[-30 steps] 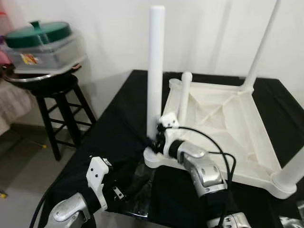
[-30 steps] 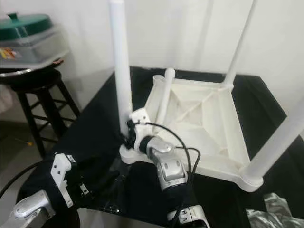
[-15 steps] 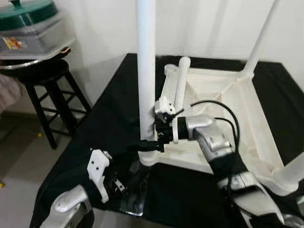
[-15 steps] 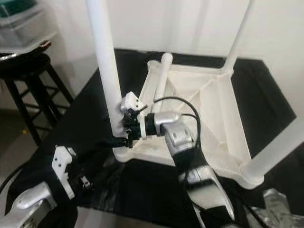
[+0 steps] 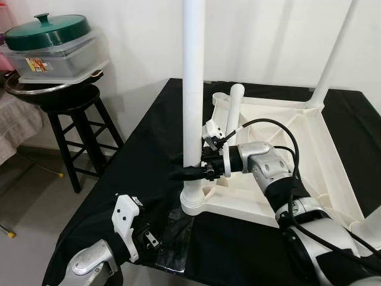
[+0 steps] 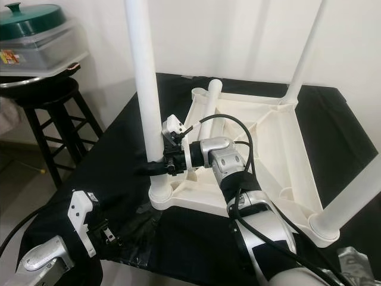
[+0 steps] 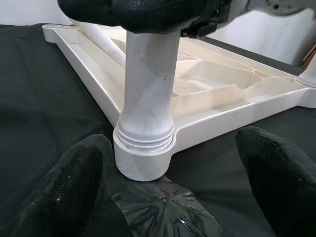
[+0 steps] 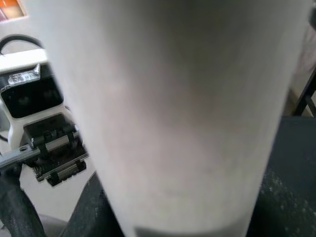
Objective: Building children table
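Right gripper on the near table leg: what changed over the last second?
The right gripper turned from reaching in from below to gripping the near leg sideways, just above its corner socket. The camera shifted too. Unchanged: the leg upright in the upturned tabletop, the left gripper low in front, open.

bright, even indoor light; head views sharp, right wrist view blurred close-up.
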You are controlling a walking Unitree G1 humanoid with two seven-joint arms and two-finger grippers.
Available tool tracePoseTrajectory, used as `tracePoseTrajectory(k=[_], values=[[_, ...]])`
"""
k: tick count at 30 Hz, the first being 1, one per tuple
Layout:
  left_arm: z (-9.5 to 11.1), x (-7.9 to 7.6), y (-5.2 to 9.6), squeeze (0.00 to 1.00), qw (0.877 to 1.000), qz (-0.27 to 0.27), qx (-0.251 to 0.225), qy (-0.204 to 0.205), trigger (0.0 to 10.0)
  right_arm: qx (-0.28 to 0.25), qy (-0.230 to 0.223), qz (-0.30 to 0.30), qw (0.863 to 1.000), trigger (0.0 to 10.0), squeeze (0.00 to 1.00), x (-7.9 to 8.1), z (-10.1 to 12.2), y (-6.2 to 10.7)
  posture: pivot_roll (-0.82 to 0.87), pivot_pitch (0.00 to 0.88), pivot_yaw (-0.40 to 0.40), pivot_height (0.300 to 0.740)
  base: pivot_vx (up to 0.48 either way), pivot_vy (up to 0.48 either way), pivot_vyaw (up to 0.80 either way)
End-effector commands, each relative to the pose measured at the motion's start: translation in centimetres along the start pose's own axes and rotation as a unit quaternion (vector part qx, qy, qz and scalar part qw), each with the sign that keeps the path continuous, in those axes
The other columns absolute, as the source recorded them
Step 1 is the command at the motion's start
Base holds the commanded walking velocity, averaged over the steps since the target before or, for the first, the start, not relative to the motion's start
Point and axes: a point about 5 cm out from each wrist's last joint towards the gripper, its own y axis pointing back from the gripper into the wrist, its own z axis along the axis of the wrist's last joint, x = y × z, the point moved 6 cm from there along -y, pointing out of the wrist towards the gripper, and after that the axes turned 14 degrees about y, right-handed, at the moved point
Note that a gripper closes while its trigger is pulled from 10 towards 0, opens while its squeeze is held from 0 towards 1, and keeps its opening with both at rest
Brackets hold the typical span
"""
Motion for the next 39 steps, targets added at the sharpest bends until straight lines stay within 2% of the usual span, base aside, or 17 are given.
tracePoseTrajectory(k=[1,4,5,6,8,9,11,16,19,20,21,22,25,29,30,38,39], values=[[-0.6,0.0,0.3,0.0,1.0,0.0,0.008,0.003,10.0,0.005,-0.041,0.001,0.999,0.0,0.0,1.6,-2.8,-0.1,0.02,0.0,0.011,0.74,0.0,0.0,0.0],[-0.6,-0.1,0.4,0.0,1.0,0.0,0.009,0.004,10.0,0.042,-0.043,-0.07,0.996,0.0,0.0,1.8,-5.1,-0.4,0.02,0.001,0.001,0.74,0.0,0.0,0.0],[-0.6,-0.2,0.5,0.0,1.0,0.0,0.009,0.004,10.0,0.084,-0.055,-0.202,0.974,0.0,0.0,0.5,-6.9,-1.2,0.03,0.006,-0.005,0.74,0.0,0.0,0.0],[-0.5,-0.2,0.7,0.0,1.0,0.0,0.008,0.005,10.0,0.092,-0.134,-0.311,0.936,0.0,0.0,1.1,-8.0,-1.8,0.01,0.025,0.009,0.74,0.0,0.0,0.0],[-0.3,-0.1,0.8,0.0,1.0,-0.001,0.008,0.006,10.0,0.108,-0.228,-0.348,0.903,0.0,0.0,4.2,-9.0,-2.3,0.01,0.025,0.009,0.74,0.0,0.0,0.0],[-0.3,-0.1,0.8,0.0,1.0,-0.001,0.008,0.006,10.0,0.108,-0.228,-0.348,0.903,0.0,0.0,4.2,-9.0,-2.3,0.01,0.025,0.009,0.74,0.0,0.0,0.0],[-0.4,0.0,0.8,0.0,1.0,-0.004,0.012,0.007,10.0,0.139,-0.132,-0.345,0.919,0.0,0.0,4.3,-8.7,-2.3,-0.01,0.015,0.028,0.74,0.0,0.0,0.0],[-0.6,-0.2,0.7,0.0,1.0,-0.013,0.022,0.008,10.0,0.15,-0.126,-0.343,0.919,0.0,0.0,2.8,-9.1,-1.6,0.01,0.015,0.027,0.74,0.0,0.0,0.0],[-0.5,-0.2,0.7,0.0,1.0,-0.01,0.02,0.007,10.0,0.149,-0.12,-0.303,0.934,0.0,0.0,3.2,-8.5,-2.6,0.02,0.02,0.025,0.74,0.0,0.0,0.0],[-0.5,-0.2,0.7,0.0,1.0,-0.006,0.017,0.006,10.0,0.134,-0.107,-0.286,0.943,10.0,0.54,2.7,-7.6,-3.1,0.02,0.018,0.027,0.74,0.0,0.0,0.0],[-0.5,-0.2,0.7,0.0,1.0,-0.004,0.015,0.005,10.0,0.123,-0.098,-0.277,0.948,10.0,0.54,2.3,-6.9,-3.3,0.02,0.018,0.027,0.74,0.0,0.0,0.0],[-0.4,-0.1,0.7,0.0,1.0,-0.002,0.014,0.005,10.0,0.103,-0.089,-0.269,0.954,10.0,1.0,1.7,-5.6,-3.5,0.03,0.016,0.031,0.74,0.0,0.0,0.0],[-0.5,-0.1,0.6,0.0,1.0,-0.005,0.014,0.007,10.0,0.024,-0.014,-0.184,0.983,10.0,1.0,0.8,-0.6,-4.0,0.03,0.009,0.033,0.74,0.0,0.0,0.0],[-0.5,0.0,0.5,0.0,1.0,-0.006,0.014,0.008,10.0,0.004,0.036,-0.143,0.989,10.0,0.98,0.9,1.3,-3.4,0.03,0.004,0.034,0.74,0.0,0.0,0.0],[-0.4,0.0,0.5,0.0,1.0,-0.006,0.014,0.007,10.0,-0.004,0.052,-0.128,0.99,10.0,0.0,0.4,1.9,-3.2,0.03,0.004,0.033,0.74,0.0,0.0,0.0],[-0.5,0.2,0.1,0.0,1.0,0.001,0.013,0.0,10.0,-0.016,0.046,-0.025,0.998,10.0,0.0,0.1,2.1,-3.1,0.05,0.0,0.027,0.74,0.0,0.0,0.0],[-0.5,0.3,0.1,0.0,1.0,0.004,0.012,-0.002,10.0,-0.014,0.035,-0.011,0.999,8.4,0.0,0.2,1.9,-3.1,0.05,0.0,0.027,0.74,0.0,0.0,0.0]])
